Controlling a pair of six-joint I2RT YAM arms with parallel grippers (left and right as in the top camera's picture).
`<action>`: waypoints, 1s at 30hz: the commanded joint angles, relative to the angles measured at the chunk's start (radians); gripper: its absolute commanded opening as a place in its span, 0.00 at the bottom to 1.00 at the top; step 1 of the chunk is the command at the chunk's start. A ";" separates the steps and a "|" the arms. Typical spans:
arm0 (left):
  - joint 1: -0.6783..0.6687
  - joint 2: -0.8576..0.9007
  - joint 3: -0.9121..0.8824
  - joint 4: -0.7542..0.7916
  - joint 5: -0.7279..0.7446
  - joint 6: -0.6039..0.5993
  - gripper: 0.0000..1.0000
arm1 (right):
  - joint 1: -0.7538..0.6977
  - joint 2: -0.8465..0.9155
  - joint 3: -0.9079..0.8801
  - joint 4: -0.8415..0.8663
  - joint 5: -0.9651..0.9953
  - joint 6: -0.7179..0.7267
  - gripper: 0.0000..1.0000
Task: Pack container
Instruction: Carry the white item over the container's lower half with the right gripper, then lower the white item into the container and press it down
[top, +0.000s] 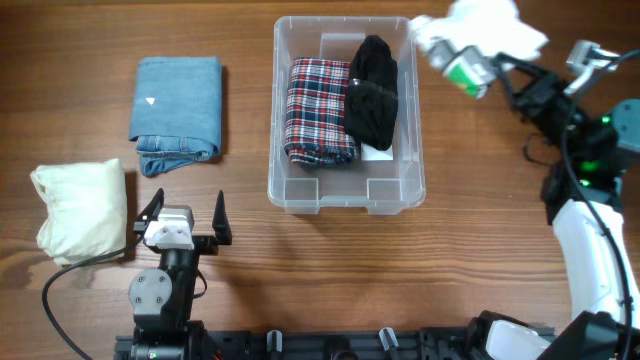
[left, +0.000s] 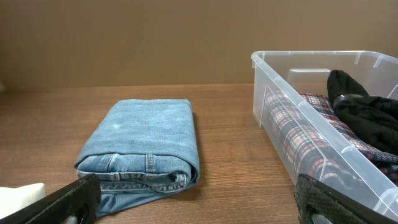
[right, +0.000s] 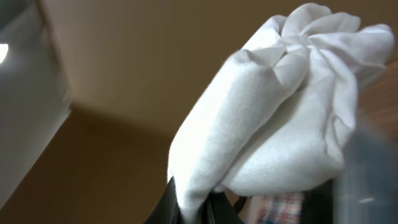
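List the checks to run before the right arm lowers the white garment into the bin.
1. Grip: ok; right gripper is shut on the white garment.
2. Garment above container: not ok; it hangs mostly outside the far right corner.
3. Room inside: cannot tell; plaid garment and black garment fill most of it.
4. Left gripper clear: ok; open, away from the container.
5. Garment folded: not ok; bunched.

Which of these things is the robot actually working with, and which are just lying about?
In the job: container; plaid garment and black garment inside it; white cloth held by the right gripper.
Lying about: folded jeans; cream cloth. Both untouched, probably waiting their turn.
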 joint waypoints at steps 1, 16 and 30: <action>0.008 -0.003 -0.003 -0.008 -0.002 0.011 1.00 | 0.116 -0.008 0.000 0.009 -0.139 0.000 0.04; 0.008 -0.003 -0.003 -0.008 -0.002 0.011 1.00 | 0.499 0.249 0.000 -0.276 -0.196 -0.302 0.04; 0.008 -0.003 -0.003 -0.008 -0.002 0.011 1.00 | 0.537 0.333 0.000 -0.336 -0.116 -0.331 0.40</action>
